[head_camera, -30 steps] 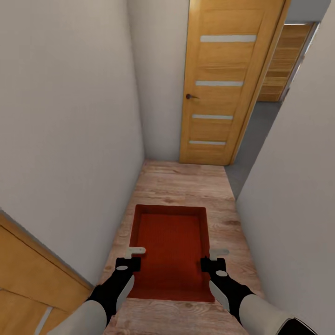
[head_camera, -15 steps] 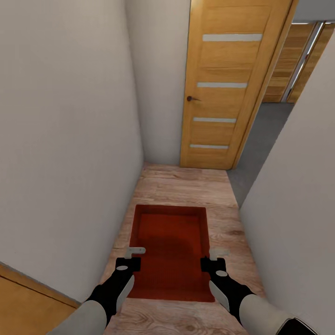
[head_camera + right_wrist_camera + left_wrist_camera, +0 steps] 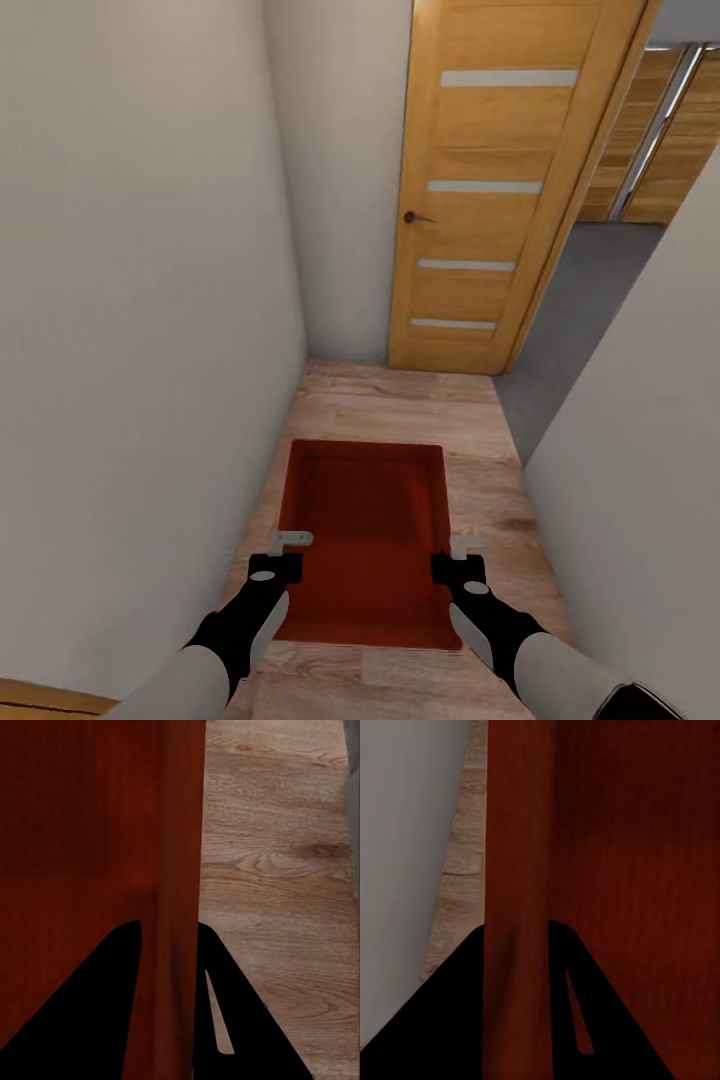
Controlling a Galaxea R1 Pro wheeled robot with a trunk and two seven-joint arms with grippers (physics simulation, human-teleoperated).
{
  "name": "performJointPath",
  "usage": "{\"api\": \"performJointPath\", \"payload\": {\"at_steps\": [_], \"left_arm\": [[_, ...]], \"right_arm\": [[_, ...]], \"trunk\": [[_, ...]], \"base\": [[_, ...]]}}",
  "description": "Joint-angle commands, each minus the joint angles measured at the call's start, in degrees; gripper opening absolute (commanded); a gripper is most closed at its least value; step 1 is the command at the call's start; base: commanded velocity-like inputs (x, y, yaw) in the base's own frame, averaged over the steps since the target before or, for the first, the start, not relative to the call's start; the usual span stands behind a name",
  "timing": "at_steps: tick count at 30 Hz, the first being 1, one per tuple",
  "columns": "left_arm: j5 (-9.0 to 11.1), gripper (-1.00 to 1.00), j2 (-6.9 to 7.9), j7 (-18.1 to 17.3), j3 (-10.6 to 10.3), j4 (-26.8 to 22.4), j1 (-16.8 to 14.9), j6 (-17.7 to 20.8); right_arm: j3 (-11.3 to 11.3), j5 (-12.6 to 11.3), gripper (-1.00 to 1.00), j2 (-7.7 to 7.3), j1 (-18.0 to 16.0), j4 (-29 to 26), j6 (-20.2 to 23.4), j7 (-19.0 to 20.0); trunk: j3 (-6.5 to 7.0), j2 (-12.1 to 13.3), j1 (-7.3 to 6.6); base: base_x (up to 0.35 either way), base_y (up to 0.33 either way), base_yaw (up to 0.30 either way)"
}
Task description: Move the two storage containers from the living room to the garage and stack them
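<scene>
An orange-red storage container (image 3: 365, 530) hangs level in front of me over light wood planks, carried between both arms. My left gripper (image 3: 292, 541) is shut on its left wall (image 3: 514, 892), and my right gripper (image 3: 466, 547) is shut on its right wall (image 3: 180, 870). Each wrist view has that wall running between the two black fingers. I cannot tell whether one tray or a nested pair is held. I am in a narrow hallway, with a strip of dark grey floor (image 3: 590, 300) visible past the opening ahead to the right.
Pale walls close in on the left (image 3: 140, 300) and right (image 3: 640, 480) of the plank floor (image 3: 400, 410). A closed wooden door (image 3: 490, 190) with glass slats stands ahead. Further wooden doors (image 3: 660, 130) lie beyond the opening at the right.
The whole view has shifted: I have rolled forward and slightly right, so the door looks nearer and the wooden frame at lower left has slid out. Both grippers keep their hold on the container.
</scene>
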Motion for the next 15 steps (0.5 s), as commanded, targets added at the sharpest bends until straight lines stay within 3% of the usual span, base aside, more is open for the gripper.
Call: {"api": "performJointPath", "payload": {"at_steps": [1, 15], "left_arm": [[1.71, -1.0, 0.1, 0.67, -1.09, 0.19, 0.01, 3.42], [1.71, -1.0, 0.06, 0.67, -1.09, 0.19, 0.01, 3.35]], "right_arm": [[-1.04, 0.68, -1.0, -0.5, -0.14, -0.11, -0.43, -1.12], [-1.04, 0.68, -1.0, -0.51, -0.14, -0.11, -0.43, -1.12]], "trunk": [[-0.09, -0.1, 0.06], [-0.09, -0.1, 0.06]], "base": [[0.322, 0.0, 0.0], [0.322, 0.0, 0.0]]}}
